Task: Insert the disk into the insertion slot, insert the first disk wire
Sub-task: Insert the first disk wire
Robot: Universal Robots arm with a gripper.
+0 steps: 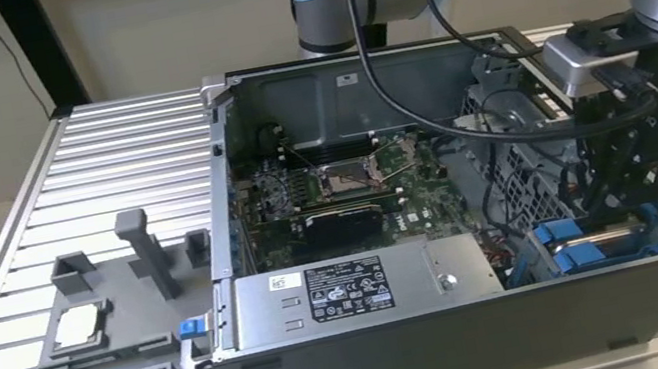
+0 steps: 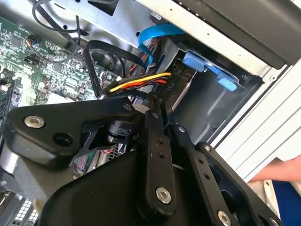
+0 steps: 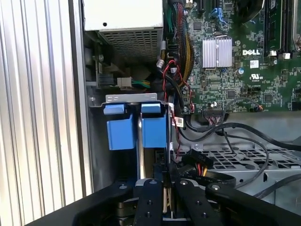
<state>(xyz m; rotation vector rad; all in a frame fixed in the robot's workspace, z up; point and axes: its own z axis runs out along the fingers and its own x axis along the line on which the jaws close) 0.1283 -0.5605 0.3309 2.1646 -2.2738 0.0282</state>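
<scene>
The disk sits in the insertion slot [image 3: 136, 98] of the grey drive cage at the case's corner on the exterior view's right. Its blue bracket [image 3: 154, 132] shows as two blue tabs [image 1: 577, 244], which also appear in the second wrist view [image 2: 195, 61]. My gripper [image 1: 609, 196] hangs right over that cage. In both wrist views its fingers stand close together, shut on the connector end of the disk wire [image 2: 141, 84], a yellow, red and black bundle [image 3: 200, 165]. The gripper [image 3: 167, 182] holds the connector just beside the disk's rear end [image 2: 181, 87].
The open computer case holds a grey power-supply box [image 1: 361, 285] and a green motherboard [image 1: 329, 184]. Black cables [image 3: 221, 132] and a blue flat cable [image 2: 155, 32] cross near the cage. A grey fixture [image 1: 96, 317] lies on the slatted table. A person's hand [image 2: 280, 172] is outside the case.
</scene>
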